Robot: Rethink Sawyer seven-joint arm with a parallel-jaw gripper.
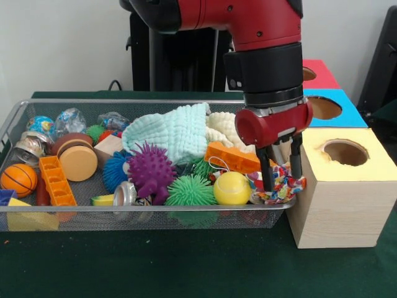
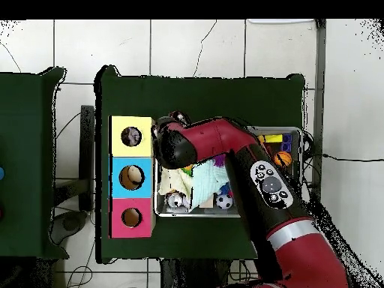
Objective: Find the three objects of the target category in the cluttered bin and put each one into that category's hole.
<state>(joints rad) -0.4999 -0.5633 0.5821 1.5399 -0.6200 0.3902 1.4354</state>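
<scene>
From the front, the gripper (image 1: 280, 169) hangs at the wire bin's (image 1: 18, 115) corner nearest the yellow box (image 1: 347, 186), its two fingers spread to either side of a multicoloured speckled pouch (image 1: 282, 186), apparently to pinch it for a short carry; a yellow ball (image 1: 231, 188) sits just beside; overhead, the red arm (image 2: 247, 161) hides the gripper; yellow, blue (image 2: 131, 177) and red (image 2: 131, 217) holes line up beside the bin

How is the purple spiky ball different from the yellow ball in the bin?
The purple spiky ball is covered in soft spikes; the yellow ball is smooth. The purple one looks bigger and sits mid-bin, while the yellow one lies at the front rim, close to the tool. Both are round toys in the same wire bin.
</scene>
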